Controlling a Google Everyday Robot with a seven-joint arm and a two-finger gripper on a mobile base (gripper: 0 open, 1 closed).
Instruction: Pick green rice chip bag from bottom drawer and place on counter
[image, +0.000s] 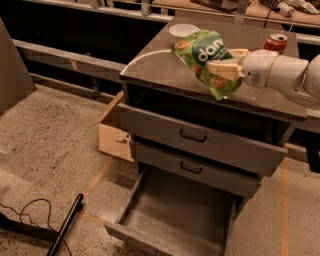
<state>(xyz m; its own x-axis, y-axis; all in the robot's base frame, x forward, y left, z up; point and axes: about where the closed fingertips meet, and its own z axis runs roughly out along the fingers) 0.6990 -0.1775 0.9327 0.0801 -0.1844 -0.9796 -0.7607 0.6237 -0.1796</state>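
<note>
The green rice chip bag (207, 60) is a light-green pouch with a dark green round logo. It hangs tilted in the air just above the counter (160, 70). My gripper (223, 68) comes in from the right on a white arm and is shut on the bag's right side. The bottom drawer (175, 212) stands pulled out and shows a plain grey inside with nothing in it.
A white bowl (183, 31) sits at the counter's back left and a red soda can (275, 43) at its back right. The two upper drawers (200, 145) stick out a little. An open cardboard box (114, 134) stands left of the cabinet. A black cable and stick (62, 227) lie on the floor.
</note>
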